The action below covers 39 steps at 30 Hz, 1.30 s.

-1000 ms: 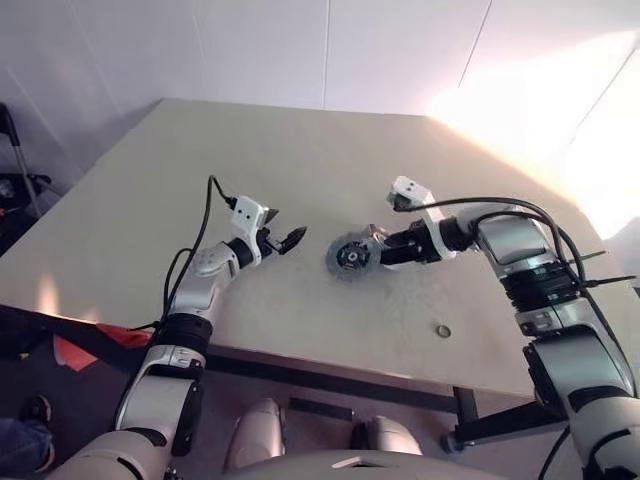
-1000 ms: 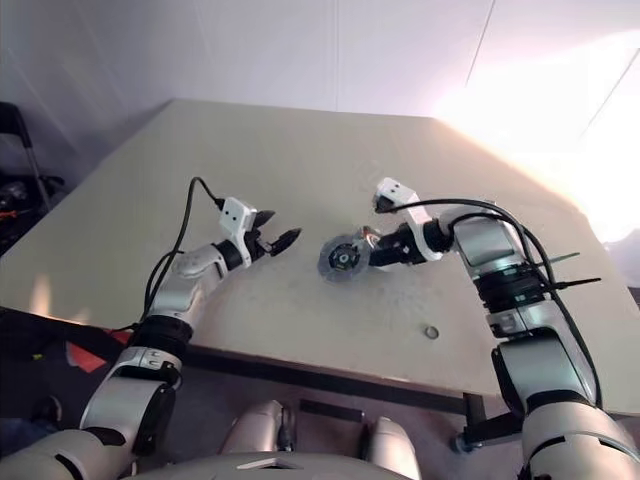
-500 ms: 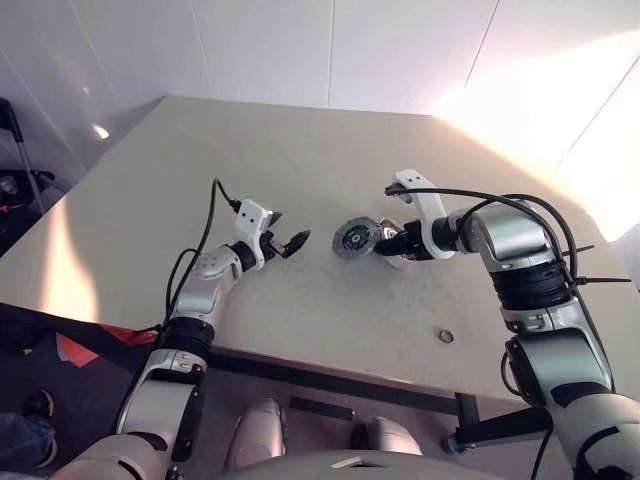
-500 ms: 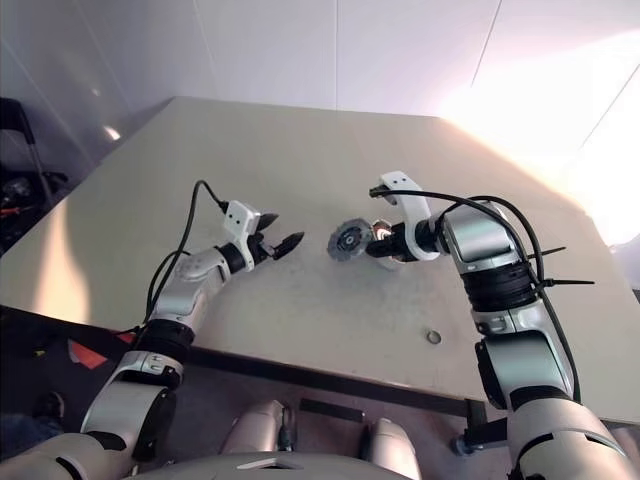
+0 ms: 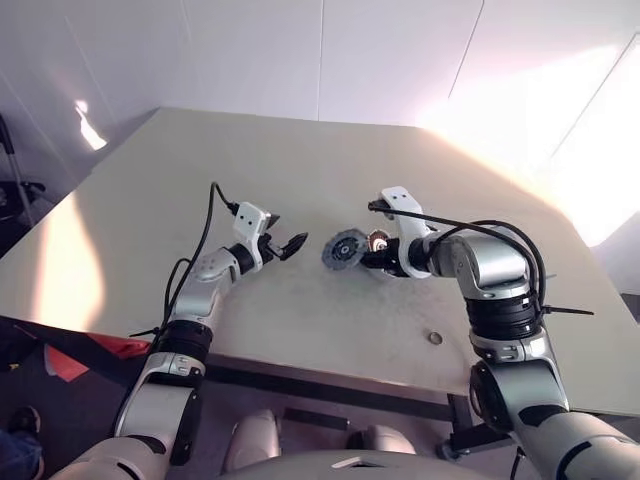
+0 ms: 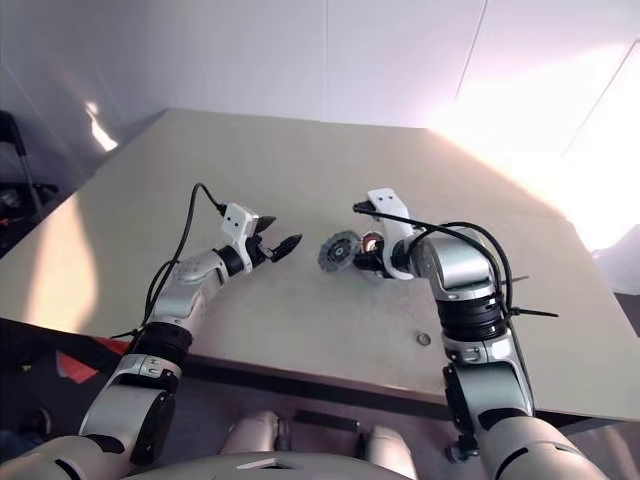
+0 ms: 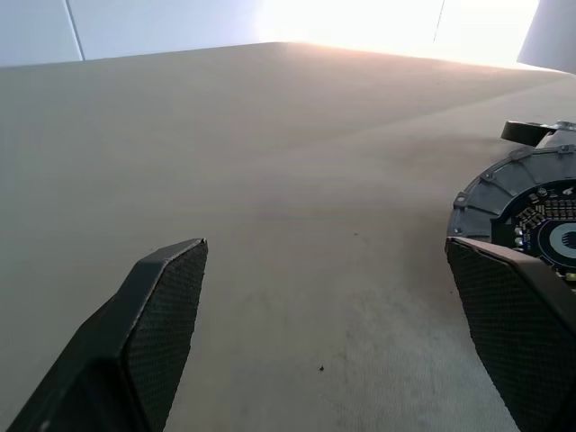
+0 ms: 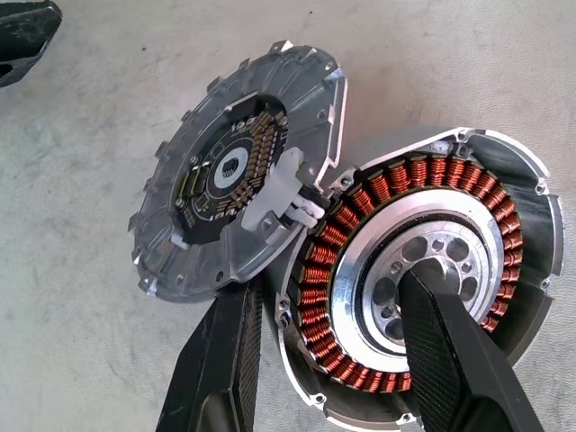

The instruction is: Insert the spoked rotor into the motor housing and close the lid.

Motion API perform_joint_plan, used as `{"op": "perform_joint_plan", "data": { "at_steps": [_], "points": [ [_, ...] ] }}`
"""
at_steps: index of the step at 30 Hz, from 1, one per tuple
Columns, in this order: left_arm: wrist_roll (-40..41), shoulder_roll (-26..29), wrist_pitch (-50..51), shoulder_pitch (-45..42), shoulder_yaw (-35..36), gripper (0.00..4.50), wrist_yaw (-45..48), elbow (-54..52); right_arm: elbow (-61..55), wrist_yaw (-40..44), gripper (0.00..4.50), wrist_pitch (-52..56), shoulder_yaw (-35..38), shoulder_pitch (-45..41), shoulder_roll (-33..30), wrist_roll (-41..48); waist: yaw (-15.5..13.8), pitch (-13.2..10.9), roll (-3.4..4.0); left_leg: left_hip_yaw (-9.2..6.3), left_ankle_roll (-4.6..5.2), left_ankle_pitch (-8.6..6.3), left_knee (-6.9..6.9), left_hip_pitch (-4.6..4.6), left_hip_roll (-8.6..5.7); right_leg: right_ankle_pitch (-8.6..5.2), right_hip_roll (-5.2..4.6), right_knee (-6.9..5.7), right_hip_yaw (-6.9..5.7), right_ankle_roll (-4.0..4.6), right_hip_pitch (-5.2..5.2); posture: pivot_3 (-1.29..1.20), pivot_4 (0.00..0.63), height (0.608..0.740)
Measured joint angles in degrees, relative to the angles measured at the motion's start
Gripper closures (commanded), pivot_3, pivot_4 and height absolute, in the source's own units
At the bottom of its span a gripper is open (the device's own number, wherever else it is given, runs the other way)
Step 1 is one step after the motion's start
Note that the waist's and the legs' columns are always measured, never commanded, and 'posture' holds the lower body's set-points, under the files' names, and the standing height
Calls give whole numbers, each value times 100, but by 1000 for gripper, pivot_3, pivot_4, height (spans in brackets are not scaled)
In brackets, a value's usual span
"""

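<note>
The motor housing (image 8: 432, 270) lies on the table with its ring of copper windings facing up. The silver spoked rotor (image 8: 423, 256) sits inside that ring. My right gripper (image 8: 328, 288) is shut on the housing's side, one finger outside the wall and one in the centre. The grey lid (image 8: 234, 171) stands tilted open against the housing's rim, joined to it by a white plug. In the head views the lid (image 5: 343, 249) faces my left gripper (image 5: 291, 243), which hovers open and empty a short way to its left.
A small metal washer (image 5: 435, 338) lies near the table's front edge on the right. The beige table (image 5: 300, 160) stretches bare behind and to the left. A cable loops from each wrist.
My right arm has drawn in and its wrist has rolled and tipped downward, still holding the housing. The lid now stands more upright beside it. The left arm has stayed still.
</note>
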State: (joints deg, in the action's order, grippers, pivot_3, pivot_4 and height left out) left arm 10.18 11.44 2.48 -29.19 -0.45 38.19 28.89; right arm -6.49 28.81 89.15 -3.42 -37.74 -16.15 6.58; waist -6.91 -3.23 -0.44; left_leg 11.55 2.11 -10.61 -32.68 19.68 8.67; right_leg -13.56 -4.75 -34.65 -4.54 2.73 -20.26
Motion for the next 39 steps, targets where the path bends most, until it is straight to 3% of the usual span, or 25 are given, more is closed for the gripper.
{"op": "perform_joint_plan", "data": {
  "at_steps": [3, 8, 11, 13, 16, 18, 23, 28, 33, 39],
  "points": [
    [0, 18, 2, 14, 2, 0, -2, -51, 15, -23, 2333, -41, -89, -11, -69, 66, -1, 5, -7, -1, -7, 2, 3, -5, 4, -1, 7, 0, 3, 2, 4, 0, 0, 740],
    [0, 68, 6, 85, 7, 0, -15, -55, -124, 1109, 2333, -1160, -1284, 25, -1261, 432, 0, -13, 7, -1, -7, 2, 1, 13, 4, 0, 7, 1, 7, 1, -11, 0, 0, 740],
    [0, 50, 8, 93, 3, 0, -30, -54, -383, 2120, 2333, -2196, -2003, 27, -1831, 624, -7, -31, 35, -1, -9, 5, 0, 65, 11, 2, 15, -12, 8, 4, -64, 0, 0, 740],
    [0, 9, 8, 61, 0, 0, -37, -54, -417, 2733, 2333, -3136, -2394, 14, -2082, 609, -37, -33, 42, -6, -15, 9, -8, 125, 15, 26, 21, -22, 5, 50, -112, 0, 0, 740],
    [-2, 8, 7, 49, 5, 0, -45, -53, -96, 3449, 2333, -4709, -2761, -231, -2383, 309, -40, -35, 44, -7, -4, 4, -51, 205, 15, 40, 21, -43, 4, 35, -184, 0, 0, 740],
    [-5, 5, 7, 45, 3, 0, -50, -51, 335, 3679, 2333, -5698, -2843, -512, -2447, -32, -31, -35, 43, -7, 12, -5, -84, 246, 14, 39, 14, -58, 4, 41, -214, 0, 0, 740],
    [-8, -18, 6, 45, 0, 0, -73, -53, 1693, 4112, 2333, -7900, -2960, -1046, -2447, -809, -20, -37, 45, -6, 62, -38, -144, 248, 23, 28, 10, -81, 2, 59, -202, 0, 0, 740],
    [-8, 11, 6, 60, 4, 0, -92, -53, 2726, 5300, 2333, -10432, -3119, -1254, -2829, -1215, -28, -38, 44, -3, 82, -50, -165, 241, 14, 30, -5, -83, 2, 58, -184, 0, 0, 740],
    [-10, 15, 4, 64, 2, 0, -116, -53, 3350, 5857, 2333, -11584, -3120, -1399, -2897, -1376, 23, -38, 44, -2, 94, -53, -186, 247, 19, 31, -5, -104, 0, 58, -195, 0, 0, 740],
    [-17, -105, 2, 142, -42, 0, -122, -66, 4309, 5611, 2333, -12375, -3127, -1978, -2573, -2091, 127, -40, 46, -2, 94, -54, -202, 251, 23, 33, -4, -110, -3, 63, -193, 0, 0, 740]
  ]
}}
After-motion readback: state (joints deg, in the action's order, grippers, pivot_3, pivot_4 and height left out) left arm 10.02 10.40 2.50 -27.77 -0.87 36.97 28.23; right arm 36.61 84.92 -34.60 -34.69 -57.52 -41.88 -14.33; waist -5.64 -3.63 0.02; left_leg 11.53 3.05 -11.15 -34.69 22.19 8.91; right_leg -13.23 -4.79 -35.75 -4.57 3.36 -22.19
